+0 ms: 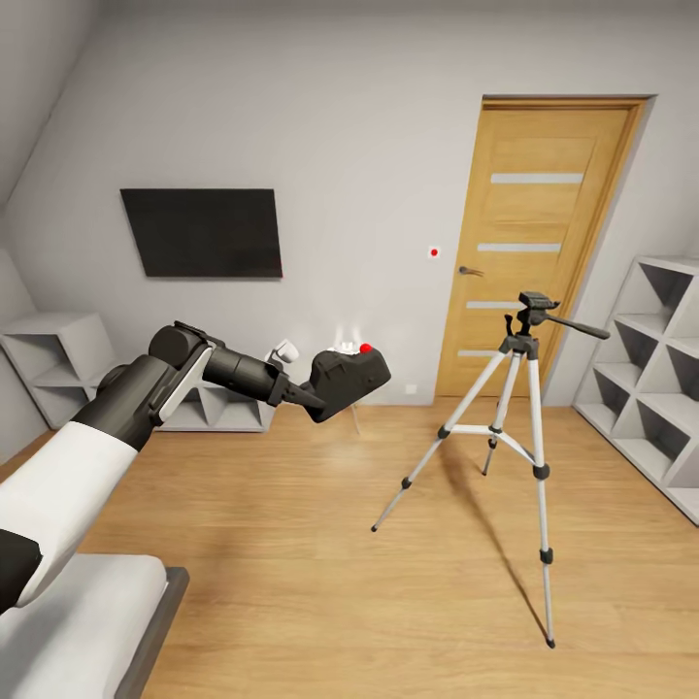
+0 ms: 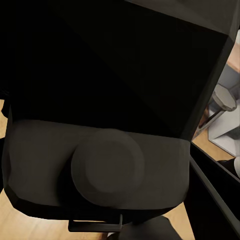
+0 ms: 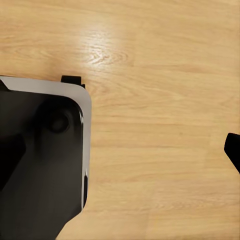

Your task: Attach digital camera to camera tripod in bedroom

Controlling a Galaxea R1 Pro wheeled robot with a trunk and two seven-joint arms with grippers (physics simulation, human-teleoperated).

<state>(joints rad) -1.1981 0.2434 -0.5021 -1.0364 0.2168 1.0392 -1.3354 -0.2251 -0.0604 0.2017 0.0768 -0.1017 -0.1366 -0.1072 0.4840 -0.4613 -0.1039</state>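
Digital camera (image 1: pixel 349 382), clamped in the left gripper (image 1: pixel 309 398), hung left of the camera tripod (image 1: pixel 519 427); carrying it onto the tripod's head seemed next.

Your light wooden plank floor (image 1: pixel 291 544) carries the camera tripod (image 1: pixel 505 427), three legs splayed, with grey cube shelving (image 1: pixel 650 379) alongside.

Bare light wooden plank floor (image 1: pixel 320 505) lies open between the black-clad left gripper (image 1: pixel 303 396), closed on the small matte-black digital camera (image 1: pixel 349 381), and the tall silver-legged camera tripod (image 1: pixel 515 427); its splayed legs obstruct low; grey cube shelving (image 1: pixel 650 369) crowds the right.
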